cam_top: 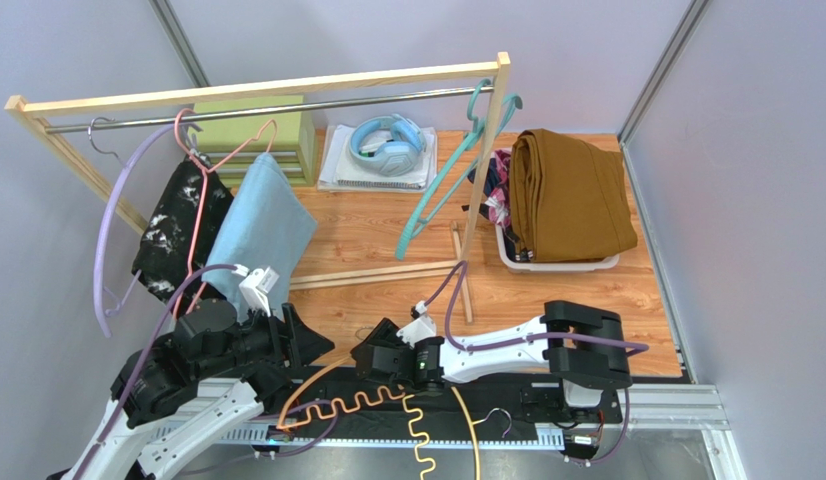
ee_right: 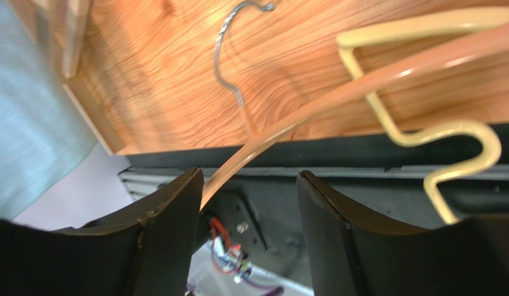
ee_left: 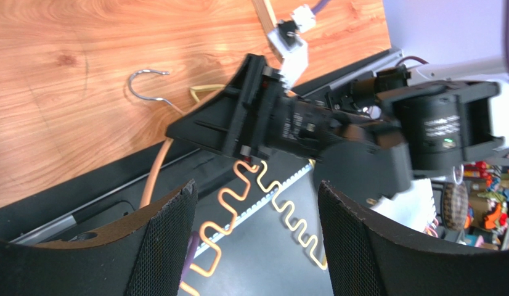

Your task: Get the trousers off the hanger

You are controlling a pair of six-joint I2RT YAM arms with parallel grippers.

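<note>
Two trousers hang on the rack's left end: a black white-speckled pair (cam_top: 177, 230) on a pink hanger (cam_top: 202, 170) and a light blue pair (cam_top: 262, 225), whose cloth also fills the left edge of the right wrist view (ee_right: 29, 111). Mustard-brown trousers (cam_top: 572, 195) lie folded over a floral pair (cam_top: 499, 190) in a white basket (cam_top: 557, 265). My left gripper (cam_top: 312, 345) (ee_left: 257, 246) is open and empty below the blue pair. My right gripper (cam_top: 362, 355) (ee_right: 251, 209) is open beside it. An orange hanger's arm (ee_right: 337, 92) runs past its left finger.
Bare orange (cam_top: 327, 410) and yellow (cam_top: 417, 430) hangers lie over the near rail. A purple hanger (cam_top: 107, 230) and teal hangers (cam_top: 437, 195) hang on the wooden rack (cam_top: 257, 90). Headphones (cam_top: 387, 140) on a notebook and a green drawer box (cam_top: 257, 135) stand behind.
</note>
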